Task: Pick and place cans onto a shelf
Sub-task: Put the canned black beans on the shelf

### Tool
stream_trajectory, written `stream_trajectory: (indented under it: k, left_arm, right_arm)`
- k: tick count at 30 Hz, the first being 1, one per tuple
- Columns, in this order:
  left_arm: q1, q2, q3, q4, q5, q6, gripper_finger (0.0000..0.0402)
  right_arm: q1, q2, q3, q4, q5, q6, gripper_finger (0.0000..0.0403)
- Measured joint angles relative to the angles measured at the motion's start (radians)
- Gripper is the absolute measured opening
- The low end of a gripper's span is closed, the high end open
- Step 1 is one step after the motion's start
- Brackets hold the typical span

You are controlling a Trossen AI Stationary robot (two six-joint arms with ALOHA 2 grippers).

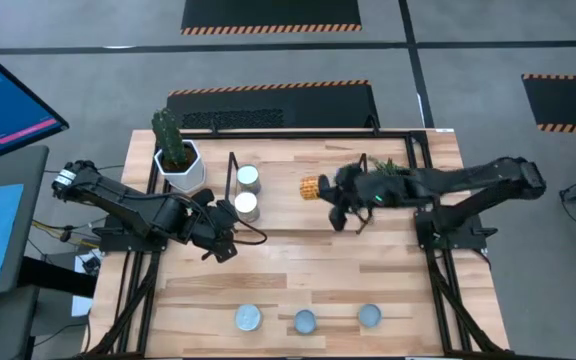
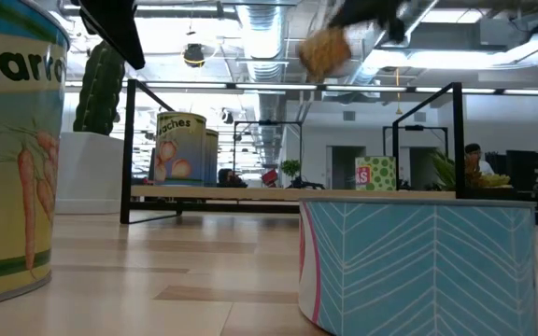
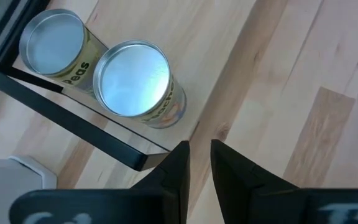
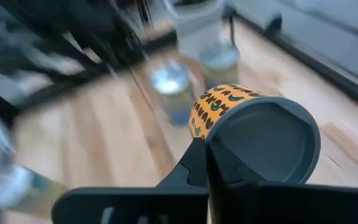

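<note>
My right gripper is shut on an orange patterned can, high above the table in the low view, over the black rod shelf. Two silvery-topped cans stand inside the shelf at its left end; they also show in the left wrist view. My left gripper hovers just near of them, empty, its fingers almost together. Three more cans stand in a row by the table's near edge. My right gripper pinches the orange can by the rim of its end, coming about level from the table's right. The can is lifted clear and tipped, its dark round end facing the wrist camera. The near finger hides the place of contact.
A white faceted pot with a cactus stands left of the shelf. A small spiky green plant sits under my right arm. In the low view a carrot can and a teal can stand close up.
</note>
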Motion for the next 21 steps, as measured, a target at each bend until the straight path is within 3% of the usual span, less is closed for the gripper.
stream_trajectory:
  k: [3, 7, 21]
  left_arm:
    - [0.0, 0.0, 0.0, -0.001, -0.004, -0.001, 0.0052]
    - [0.0, 0.001, 0.0, -0.004, -0.006, 0.001, 0.0052]
    - [0.0, 0.0, 0.0, -0.007, -0.032, 0.017, 0.0052]
  right_arm:
    - [-0.107, 0.063, 0.005, 0.02, -0.133, -0.071, 0.0003]
    - [-0.177, 0.161, 0.03, -0.027, -0.229, -0.128, 0.0003]
    - [-0.087, 0.461, 0.328, -0.486, -0.232, -0.187, 0.0003]
